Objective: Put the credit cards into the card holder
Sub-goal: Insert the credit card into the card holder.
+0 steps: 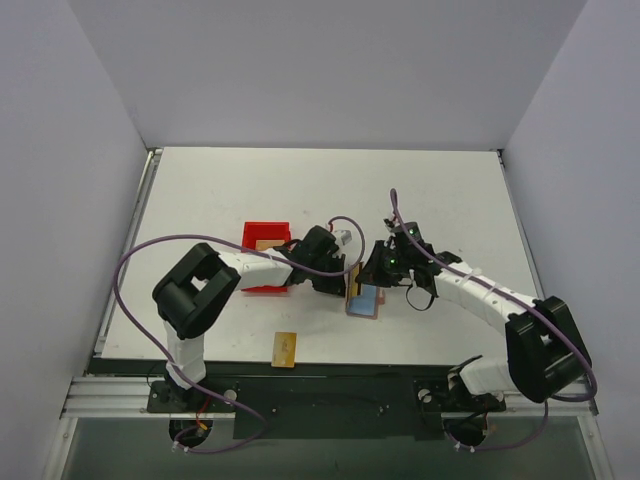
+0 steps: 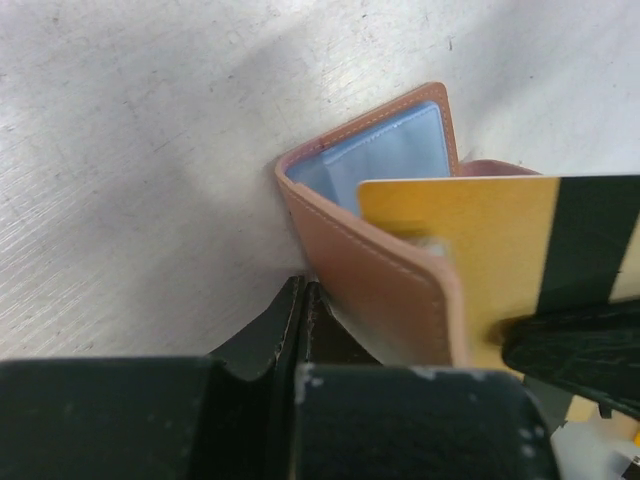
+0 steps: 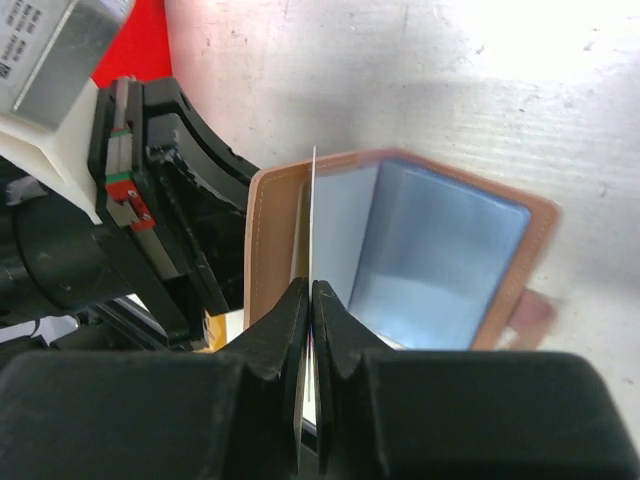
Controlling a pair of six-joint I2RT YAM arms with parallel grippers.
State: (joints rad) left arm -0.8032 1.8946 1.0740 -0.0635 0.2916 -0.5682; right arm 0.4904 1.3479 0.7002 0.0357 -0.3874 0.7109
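Note:
The card holder [image 1: 366, 302] lies open on the table, brown outside and light blue inside [image 3: 440, 250]. One brown flap [image 2: 370, 280] stands upright, and my left gripper [image 2: 303, 288] is shut on that flap's edge. My right gripper [image 3: 312, 285] is shut on a gold credit card [image 2: 470, 240] with a dark stripe. That card shows edge-on [image 3: 313, 200] and stands in the gap between the raised flap and the blue pocket. In the top view the two grippers [image 1: 345, 275] [image 1: 374, 272] meet over the holder. Another credit card [image 1: 284, 349] lies flat near the table's front edge.
A red bin [image 1: 262, 232] stands just left of the left gripper, with a gold card [image 1: 268, 244] lying in it. White walls close the table on three sides. The left arm's wrist [image 3: 170, 250] sits close behind the raised flap.

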